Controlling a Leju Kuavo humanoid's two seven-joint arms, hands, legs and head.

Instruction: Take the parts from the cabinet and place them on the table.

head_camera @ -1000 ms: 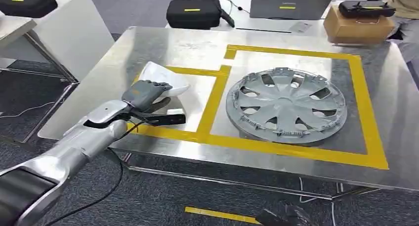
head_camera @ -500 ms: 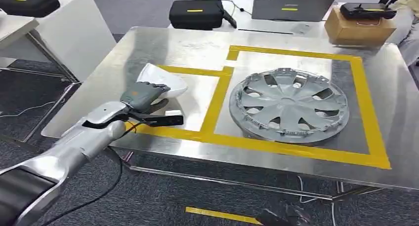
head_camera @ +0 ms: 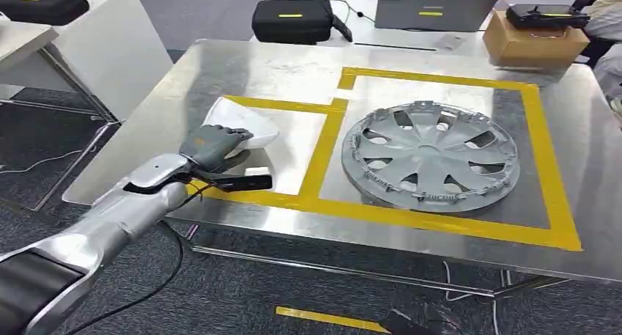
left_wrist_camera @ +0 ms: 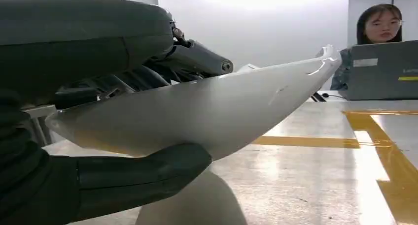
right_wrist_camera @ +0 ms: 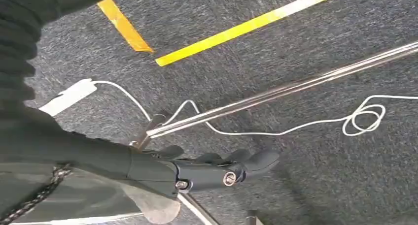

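While 1 white part [head_camera: 246,124] is gripped by the left hand [head_camera: 211,144] at 9 o'clock on the steel table [head_camera: 242,67], inside the smaller of 2 yellow-taped boxes [head_camera: 323,155], 1 grey hubcap [head_camera: 430,156] lies flat at 3 o'clock in the larger box. Bare steel is seen toward 12 o'clock. The right hand [right_wrist_camera: 217,171] hangs empty over carpet, fingers loosely extended.
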